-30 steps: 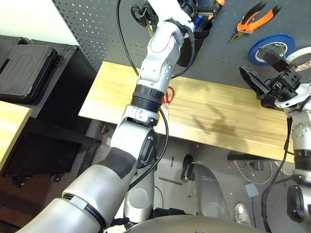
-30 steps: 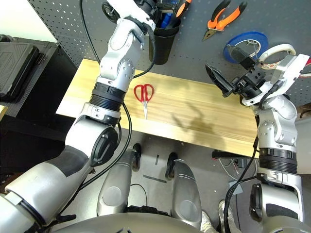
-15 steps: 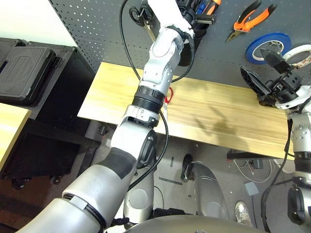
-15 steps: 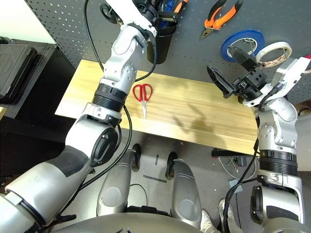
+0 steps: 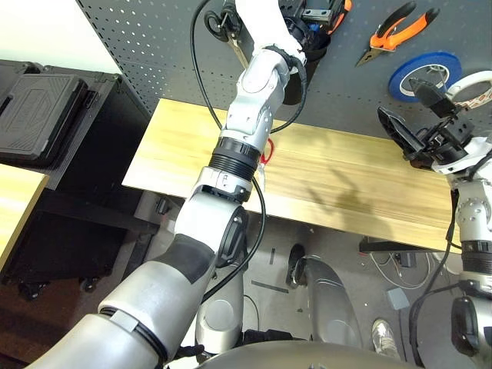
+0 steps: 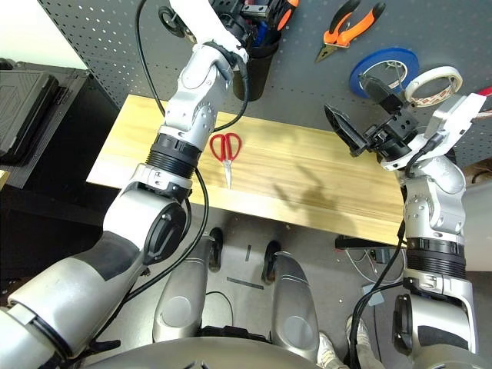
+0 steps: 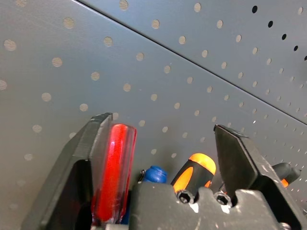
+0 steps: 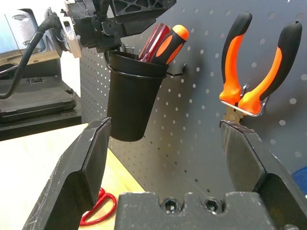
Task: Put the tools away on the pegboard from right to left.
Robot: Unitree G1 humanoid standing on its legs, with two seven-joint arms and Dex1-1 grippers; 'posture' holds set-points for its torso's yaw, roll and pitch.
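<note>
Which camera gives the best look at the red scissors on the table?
The right eye view: the red scissors lie whole on the wooden table, beside the left arm. In the left eye view that arm hides all but a sliver. The right wrist view catches just the handles between its fingers.

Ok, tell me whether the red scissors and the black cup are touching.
Apart. The right wrist view shows the red scissors lying flat on the table, while the black cup hangs above them on the pegboard.

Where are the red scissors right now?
The red scissors lie flat on the wooden table, toward its left, just right of the robot's left forearm and below the black cup on the pegboard.
</note>
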